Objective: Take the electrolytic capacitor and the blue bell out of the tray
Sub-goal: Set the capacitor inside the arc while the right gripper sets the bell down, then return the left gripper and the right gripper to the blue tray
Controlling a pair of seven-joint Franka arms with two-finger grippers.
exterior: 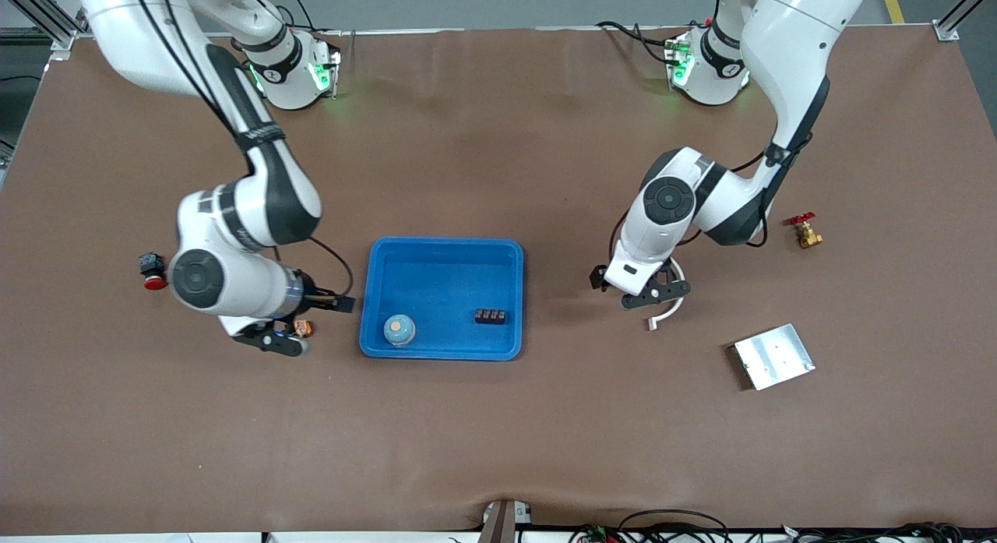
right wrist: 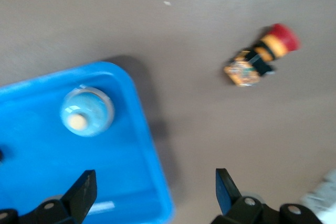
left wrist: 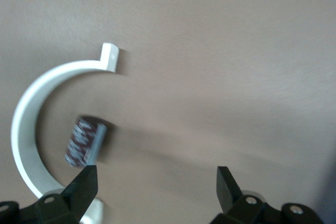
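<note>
The bell [exterior: 399, 329] [right wrist: 86, 111], pale blue with a tan knob, stands in the blue tray [exterior: 444, 251] [right wrist: 152, 161], in the corner near the front camera at the right arm's end. My right gripper [exterior: 276, 339] [right wrist: 153, 178] hangs open and empty over the tray's rim at that end. The capacitor [left wrist: 85, 141], a small dark-red cylinder, lies on the table inside a white curved bracket [exterior: 668, 309] [left wrist: 31, 103]. My left gripper [exterior: 653, 294] [left wrist: 156, 177] is open just above it and holds nothing. The front view hides the capacitor under that gripper.
A black terminal block [exterior: 491, 316] lies in the tray. An orange and red push button [exterior: 303, 328] [right wrist: 261, 56] sits beside the right gripper; a black and red one [exterior: 153, 271] lies farther toward the right arm's end. A brass valve [exterior: 805, 233] and a metal plate [exterior: 773, 356] lie at the left arm's end.
</note>
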